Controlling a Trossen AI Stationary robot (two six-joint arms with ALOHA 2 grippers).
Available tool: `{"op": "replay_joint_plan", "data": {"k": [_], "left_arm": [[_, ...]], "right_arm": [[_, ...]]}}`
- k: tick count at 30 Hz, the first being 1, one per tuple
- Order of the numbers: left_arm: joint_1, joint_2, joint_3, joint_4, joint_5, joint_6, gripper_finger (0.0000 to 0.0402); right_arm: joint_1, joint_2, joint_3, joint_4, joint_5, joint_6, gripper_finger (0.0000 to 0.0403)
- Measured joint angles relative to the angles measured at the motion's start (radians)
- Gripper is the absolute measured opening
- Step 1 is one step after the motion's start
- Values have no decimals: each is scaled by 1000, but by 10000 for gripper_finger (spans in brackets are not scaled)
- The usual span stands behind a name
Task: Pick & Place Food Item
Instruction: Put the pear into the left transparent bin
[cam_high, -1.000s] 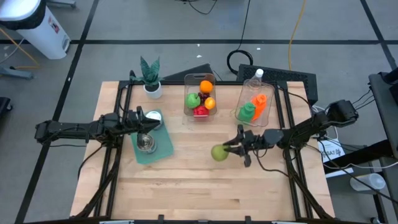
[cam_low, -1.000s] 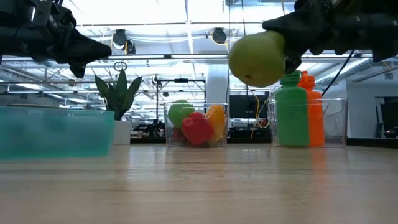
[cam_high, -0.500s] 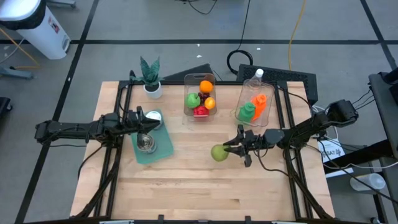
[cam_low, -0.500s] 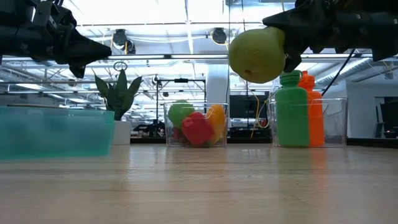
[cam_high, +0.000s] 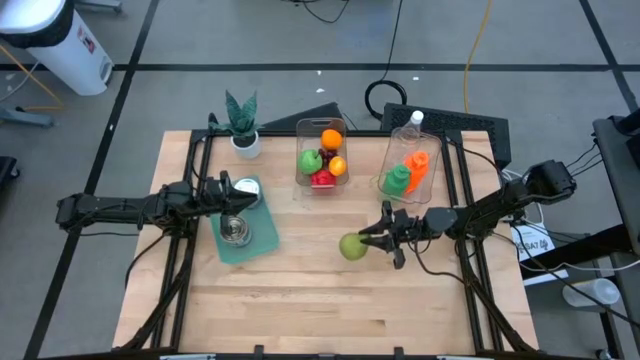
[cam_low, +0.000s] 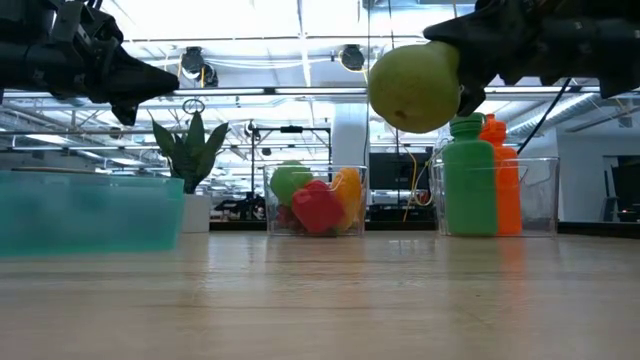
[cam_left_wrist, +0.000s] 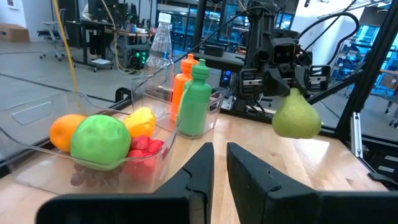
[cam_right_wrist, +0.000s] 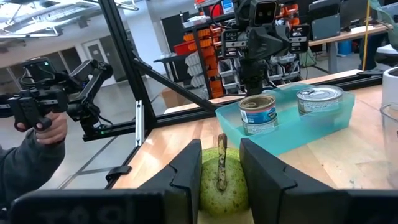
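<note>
The right gripper (cam_high: 364, 243) pinches a green pear (cam_high: 351, 246) between its fingers and holds it in the air above the table (cam_high: 330, 300) — the low view shows the pear (cam_low: 414, 88) well clear of the wood. From the right wrist, the fingers (cam_right_wrist: 188, 168) press on either side of the fruit, its stem pointing up. The pear hangs in front of the clear bin (cam_high: 322, 152) of mixed fruit and the clear bin (cam_high: 408, 166) holding the green and orange bottles. The left gripper (cam_high: 243, 199) hovers with its fingers pressed together and empty over the teal tray (cam_high: 262, 233) — two cans (cam_high: 236, 232) stand in that tray. A potted plant (cam_high: 242, 122) sits at the table's far left corner.
</note>
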Motion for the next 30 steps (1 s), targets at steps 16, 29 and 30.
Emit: {"op": "replay_joint_plan", "data": {"k": [16,29,30], "left_arm": [[0,0,0,9,-8,25,51],[0,0,0,291,-46,165,51],[0,0,0,324,-61,164,51]], "right_arm": [[0,0,0,-16,1,-18,82],[-167,-65,227,-230,-160,-84,81],[-183,-66,270,-308,-158,-94,81]]}}
